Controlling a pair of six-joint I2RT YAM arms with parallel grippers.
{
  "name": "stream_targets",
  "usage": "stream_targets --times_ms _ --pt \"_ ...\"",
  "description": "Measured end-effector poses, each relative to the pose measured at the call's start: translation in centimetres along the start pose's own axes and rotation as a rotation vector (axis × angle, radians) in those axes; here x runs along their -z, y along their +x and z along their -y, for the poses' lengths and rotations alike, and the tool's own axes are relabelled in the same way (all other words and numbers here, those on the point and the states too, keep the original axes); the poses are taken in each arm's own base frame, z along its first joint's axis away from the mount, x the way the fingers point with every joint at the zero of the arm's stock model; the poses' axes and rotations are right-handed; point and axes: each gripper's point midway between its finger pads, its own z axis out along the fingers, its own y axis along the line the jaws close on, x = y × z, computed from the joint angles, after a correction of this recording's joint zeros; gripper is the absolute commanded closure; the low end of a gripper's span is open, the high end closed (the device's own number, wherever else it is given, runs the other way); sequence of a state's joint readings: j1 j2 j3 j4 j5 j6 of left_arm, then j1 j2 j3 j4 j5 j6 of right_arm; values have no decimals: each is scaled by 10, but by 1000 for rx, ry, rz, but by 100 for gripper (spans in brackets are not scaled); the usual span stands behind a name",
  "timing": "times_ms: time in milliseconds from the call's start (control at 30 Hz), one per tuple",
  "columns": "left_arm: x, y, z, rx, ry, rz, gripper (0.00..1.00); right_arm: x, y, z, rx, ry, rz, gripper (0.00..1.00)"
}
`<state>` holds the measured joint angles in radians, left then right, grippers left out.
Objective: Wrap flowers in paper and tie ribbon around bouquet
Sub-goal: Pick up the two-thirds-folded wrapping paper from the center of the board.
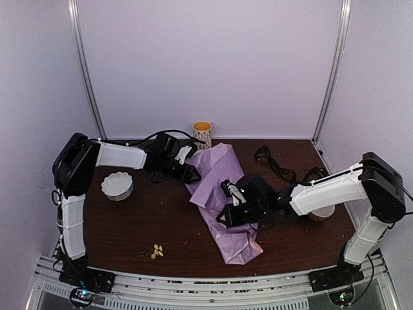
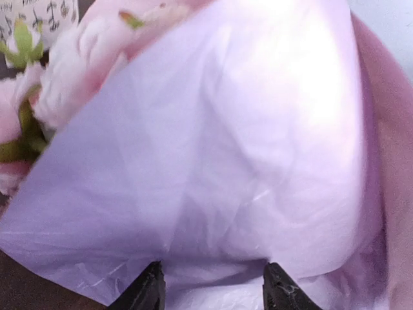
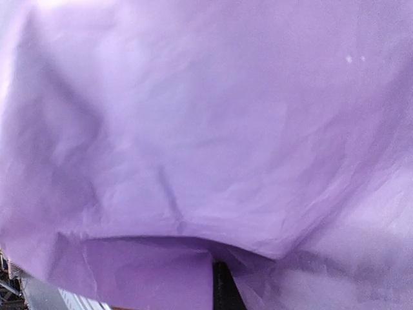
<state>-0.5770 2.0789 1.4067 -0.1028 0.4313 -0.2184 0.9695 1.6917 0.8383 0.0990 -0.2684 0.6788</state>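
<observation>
Left wrist, dark table, paper, pale walls

Most of the view is filled by the lilac paper, seen lightly creased and brightly lit toward the top. Pale pink flowers with green leaves are shown at the upper left, partly covered by the sheet's edge. A patterned cup is glimpsed in the top left corner. At the bottom, the left gripper is seen with its black fingertips set apart against the paper. A patch of dark table is visible at the lower left.
</observation>
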Motion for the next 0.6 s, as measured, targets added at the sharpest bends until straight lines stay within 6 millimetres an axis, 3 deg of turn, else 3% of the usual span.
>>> stream_targets --times_ms 133,233,333,433,600 --pt "-12 22 -2 9 -17 -67 45 11 -37 -39 49 -75 45 100" --pt "-17 24 12 -20 -4 -75 45 24 -74 -74 80 -150 112 100" --pt "-20 26 21 -39 7 -81 46 29 -95 -90 83 -182 157 100" --pt "-20 25 21 -41 10 -76 46 10 -94 -81 66 -165 144 100" --pt "-12 20 16 -27 31 -52 44 -45 -58 -39 20 -66 33 100"
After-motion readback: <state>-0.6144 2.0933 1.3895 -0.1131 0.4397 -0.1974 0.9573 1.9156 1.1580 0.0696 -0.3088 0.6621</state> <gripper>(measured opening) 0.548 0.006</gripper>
